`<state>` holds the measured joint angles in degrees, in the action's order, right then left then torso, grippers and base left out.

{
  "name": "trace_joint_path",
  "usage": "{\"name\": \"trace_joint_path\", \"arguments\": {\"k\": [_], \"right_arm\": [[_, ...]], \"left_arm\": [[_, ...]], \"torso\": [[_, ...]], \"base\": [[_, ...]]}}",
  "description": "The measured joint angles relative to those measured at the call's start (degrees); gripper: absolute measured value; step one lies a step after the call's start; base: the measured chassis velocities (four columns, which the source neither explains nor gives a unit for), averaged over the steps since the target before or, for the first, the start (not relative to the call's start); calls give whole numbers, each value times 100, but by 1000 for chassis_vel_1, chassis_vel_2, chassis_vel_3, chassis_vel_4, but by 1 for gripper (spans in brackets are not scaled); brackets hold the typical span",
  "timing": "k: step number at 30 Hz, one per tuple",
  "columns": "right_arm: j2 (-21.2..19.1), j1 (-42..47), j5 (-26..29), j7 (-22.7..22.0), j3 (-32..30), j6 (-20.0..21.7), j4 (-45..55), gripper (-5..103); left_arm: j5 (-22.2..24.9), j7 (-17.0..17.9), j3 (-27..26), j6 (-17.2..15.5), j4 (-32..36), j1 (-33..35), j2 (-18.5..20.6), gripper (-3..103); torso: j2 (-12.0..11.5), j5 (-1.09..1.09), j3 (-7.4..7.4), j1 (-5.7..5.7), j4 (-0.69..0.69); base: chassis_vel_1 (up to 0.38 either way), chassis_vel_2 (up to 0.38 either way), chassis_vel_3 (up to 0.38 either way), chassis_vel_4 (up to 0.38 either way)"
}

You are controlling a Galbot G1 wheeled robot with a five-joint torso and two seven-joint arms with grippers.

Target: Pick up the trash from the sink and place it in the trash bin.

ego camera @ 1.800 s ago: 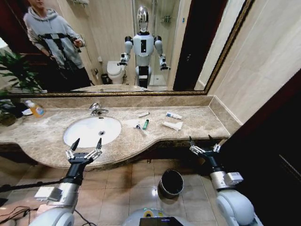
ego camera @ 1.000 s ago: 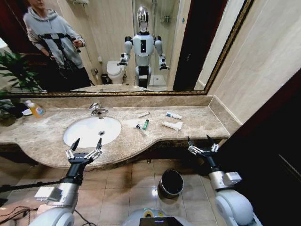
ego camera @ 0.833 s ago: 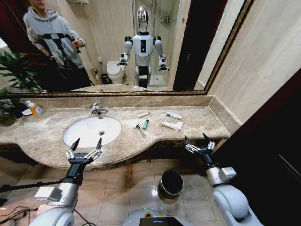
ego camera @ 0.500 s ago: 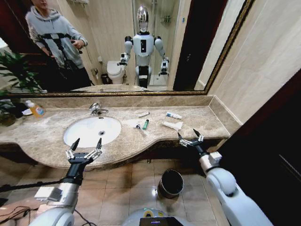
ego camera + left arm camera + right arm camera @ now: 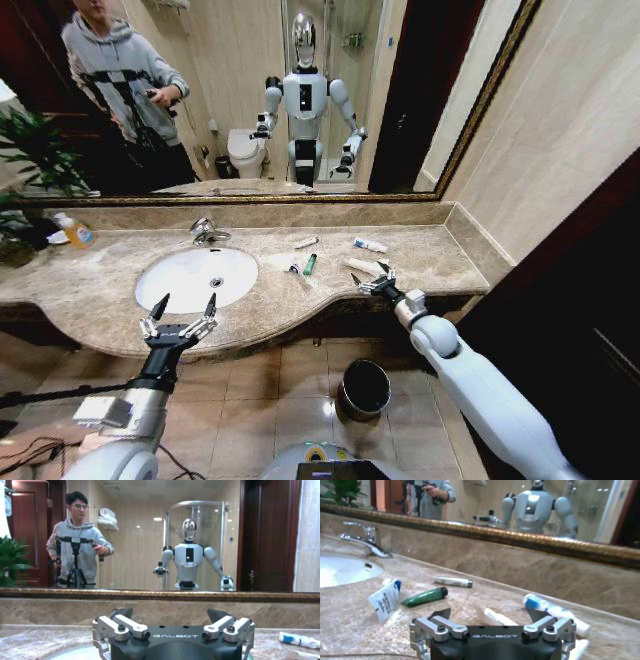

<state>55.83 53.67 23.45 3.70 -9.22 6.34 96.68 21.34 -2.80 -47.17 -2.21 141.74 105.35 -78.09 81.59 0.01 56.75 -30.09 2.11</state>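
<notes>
Right wrist view: gripper body hides the near end of the white tube (image 5: 501,617). Right gripper (image 5: 372,281) spread wide, empty, over the counter (image 5: 430,255) just beside that tube. Green tube (image 5: 310,264) lies between it and the sink (image 5: 196,277). Left gripper (image 5: 180,317) open, empty, at the sink's front edge. Trash bin (image 5: 365,388) on the floor.

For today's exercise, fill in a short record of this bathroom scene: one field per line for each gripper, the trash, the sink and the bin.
Left gripper: open, held at the counter's front edge below the sink.
Right gripper: open, over the counter beside the white tube.
Trash: green tube, sachet and small white tubes lying on the marble counter, right of the basin.
Sink: white basin, chrome faucet.
Trash bin: on the floor, below the counter.
</notes>
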Motion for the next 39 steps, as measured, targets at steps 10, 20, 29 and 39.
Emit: {"name": "trace_joint_path", "arguments": {"k": [10,20,29,39], "right_arm": [[265,-744,-287,38,296,54,-846,100],[329,-897,-517,167,335,51,-1169,73],[263,-779,-522,183,285,77,-1076,40],[162,-675,-506,169,247,86,-935,3]], "left_arm": [[0,0,0,0,0,0,0,100],[0,0,0,0,0,0,0,100],[0,0,0,0,0,0,0,100],[0,0,0,0,0,0,0,100]], "torso": [[0,-2,-1,0,0],[0,-1,-1,1,0],[0,-1,-1,1,0],[0,-1,-1,1,0]], "base": [[0,0,0,0],[0,0,0,0],[0,0,0,0],[0,0,0,0]]}}
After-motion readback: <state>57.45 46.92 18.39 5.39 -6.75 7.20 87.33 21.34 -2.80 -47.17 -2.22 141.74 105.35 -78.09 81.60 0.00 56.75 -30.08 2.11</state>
